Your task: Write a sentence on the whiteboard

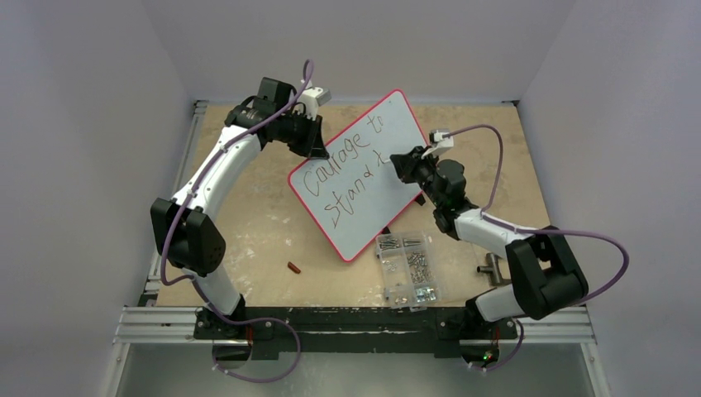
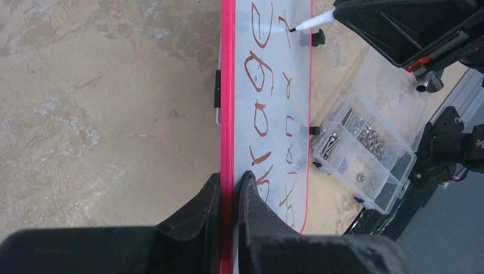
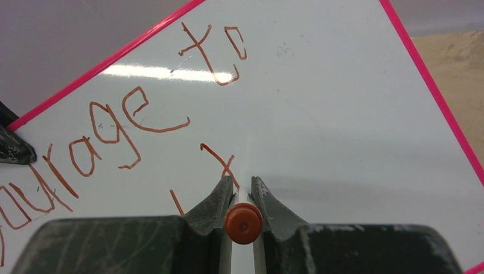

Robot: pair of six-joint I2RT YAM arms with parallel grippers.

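The whiteboard with a red-pink rim stands tilted in the middle of the table. The sentence reads "Courage to" above "stand t", in red-brown marker; it also shows in the right wrist view and the left wrist view. My left gripper is shut on the whiteboard's rim at its far left edge. My right gripper is shut on a white marker with a red-brown end, its tip touching the board at the "t" stroke.
A clear compartment box of screws sits just below the board's near corner. A red-brown marker cap lies on the table to the left of it. A small metal fitting lies by the right arm.
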